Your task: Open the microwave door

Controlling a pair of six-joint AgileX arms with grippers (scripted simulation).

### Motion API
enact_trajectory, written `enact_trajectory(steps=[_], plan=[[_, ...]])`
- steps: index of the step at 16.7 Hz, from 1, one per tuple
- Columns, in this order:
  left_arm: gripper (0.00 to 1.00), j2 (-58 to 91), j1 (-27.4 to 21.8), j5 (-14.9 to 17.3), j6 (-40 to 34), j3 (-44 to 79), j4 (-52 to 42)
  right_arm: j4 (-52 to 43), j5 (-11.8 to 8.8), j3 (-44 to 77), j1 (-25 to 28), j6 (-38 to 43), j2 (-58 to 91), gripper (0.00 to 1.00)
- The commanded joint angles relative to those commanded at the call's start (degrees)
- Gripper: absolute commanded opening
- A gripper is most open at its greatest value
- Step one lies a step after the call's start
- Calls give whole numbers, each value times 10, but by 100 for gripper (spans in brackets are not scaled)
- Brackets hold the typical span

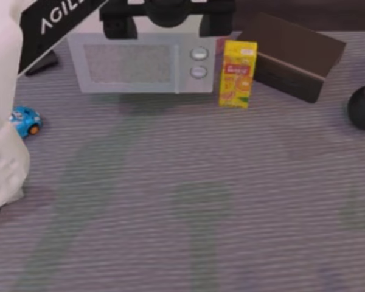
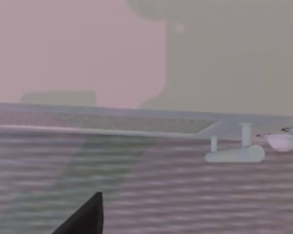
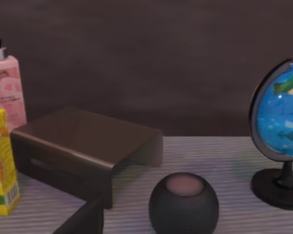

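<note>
The left arm reaches in over the bench toward the microwave, whose microwave door is closed flush. In the left wrist view the door's handle lies ahead of the left pincer, apart from it; whether the pincer is open I cannot tell. The approach is in hand; next, I judge, it must reach the handle and pull. The right arm sits parked off to the right.
</note>
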Motion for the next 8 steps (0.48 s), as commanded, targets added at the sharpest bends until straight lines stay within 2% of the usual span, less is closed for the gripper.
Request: enact_trajectory(steps=[8], plan=[[100,64,23,11,24,-37,110,0,0,0,0,0,0,100]])
